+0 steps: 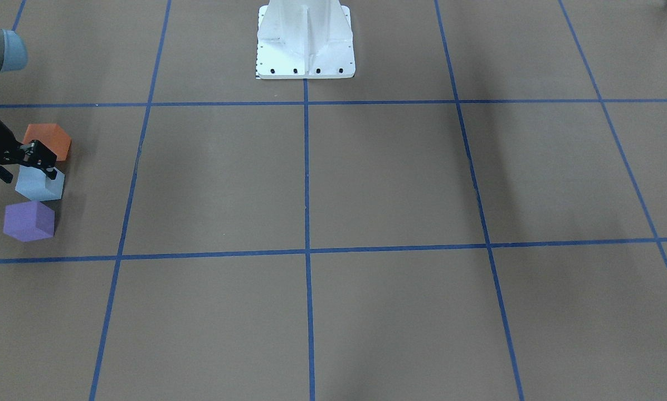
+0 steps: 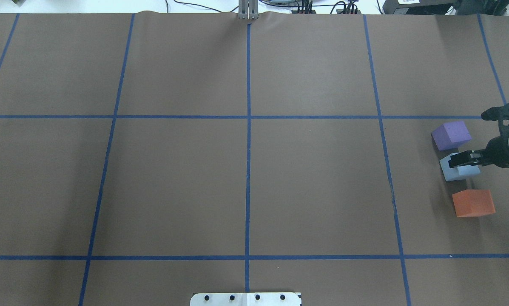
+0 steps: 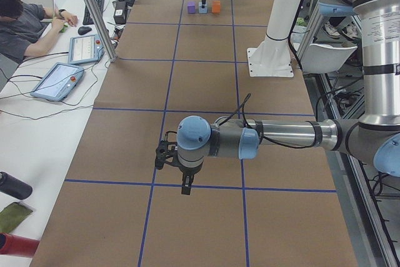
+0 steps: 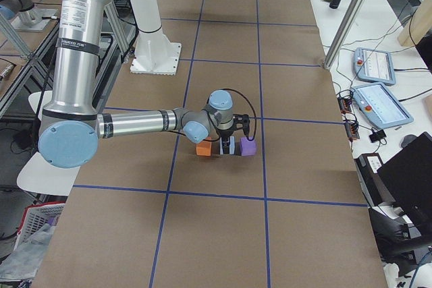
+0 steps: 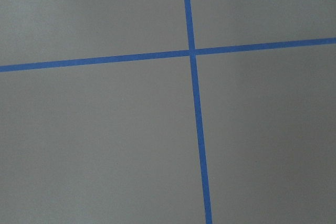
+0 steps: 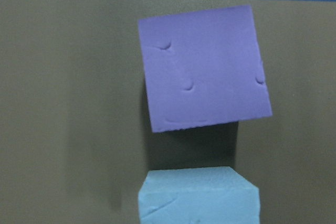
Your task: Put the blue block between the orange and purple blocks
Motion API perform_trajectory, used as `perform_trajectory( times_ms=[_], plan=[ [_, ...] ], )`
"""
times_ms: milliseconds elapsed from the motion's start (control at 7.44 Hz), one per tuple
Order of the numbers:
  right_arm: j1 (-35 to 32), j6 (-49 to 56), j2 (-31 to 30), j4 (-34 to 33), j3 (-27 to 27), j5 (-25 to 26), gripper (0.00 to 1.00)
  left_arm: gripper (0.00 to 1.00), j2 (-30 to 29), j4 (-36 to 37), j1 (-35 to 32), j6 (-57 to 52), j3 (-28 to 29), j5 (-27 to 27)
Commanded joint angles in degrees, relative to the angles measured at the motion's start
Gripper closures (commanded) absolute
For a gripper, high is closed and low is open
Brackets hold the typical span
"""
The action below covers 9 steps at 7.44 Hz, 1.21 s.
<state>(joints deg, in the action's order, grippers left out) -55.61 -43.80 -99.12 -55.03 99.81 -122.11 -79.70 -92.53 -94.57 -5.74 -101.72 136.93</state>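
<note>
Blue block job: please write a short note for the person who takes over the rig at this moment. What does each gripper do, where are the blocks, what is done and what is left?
Right gripper: directly over the blue block; I cannot tell whether it is open or shut on it.
Left gripper: far from the blocks, above bare table; its state cannot be judged.
Blocks: the blue block is in a row between the purple block and the orange block, with a small gap to each.
Done: the blue block appears placed.
Left: probably lift the right arm away.
</note>
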Motion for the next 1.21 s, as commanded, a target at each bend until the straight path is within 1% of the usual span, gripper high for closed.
perform_trajectory(
  times_ms=[0, 134, 269, 403, 537, 672, 1075],
  plan=[
    [-10.6, 15.2, 0.0, -13.3, 6.1, -6.4, 0.0, 0.0, 0.5, 0.1, 0.0, 0.0, -0.8, 0.0],
    [-16.1, 24.9, 0.0, -24.7, 10.3, -6.6, 0.0, 0.0, 0.5, 0.1, 0.0, 0.0, -0.9, 0.0],
    [-21.2, 37.8, 1.2, -34.4, 11.8, -6.9, 0.0, 0.0, 0.5, 0.1, 0.0, 0.0, -1.1, 0.0],
    [-26.7, 48.0, -0.4, -37.8, 10.5, -8.4, 0.0, 0.0, 0.5, 0.1, 0.0, 0.0, -1.1, 0.0],
    [-30.7, 51.3, -3.2, -37.1, 8.8, -11.3, 0.0, 0.0, 0.5, 0.1, 0.0, 0.0, -1.0, 0.0],
    [-31.8, 51.4, -3.7, -37.1, 8.6, -12.5, 0.0, 0.0, 0.5, 0.1, 0.1, 0.0, -1.0, 0.0],
    [-32.0, 50.6, -3.5, -37.1, 8.6, -12.6, 0.0, 0.0, 0.5, 0.2, 0.1, 0.0, -0.8, 0.0]
  ],
)
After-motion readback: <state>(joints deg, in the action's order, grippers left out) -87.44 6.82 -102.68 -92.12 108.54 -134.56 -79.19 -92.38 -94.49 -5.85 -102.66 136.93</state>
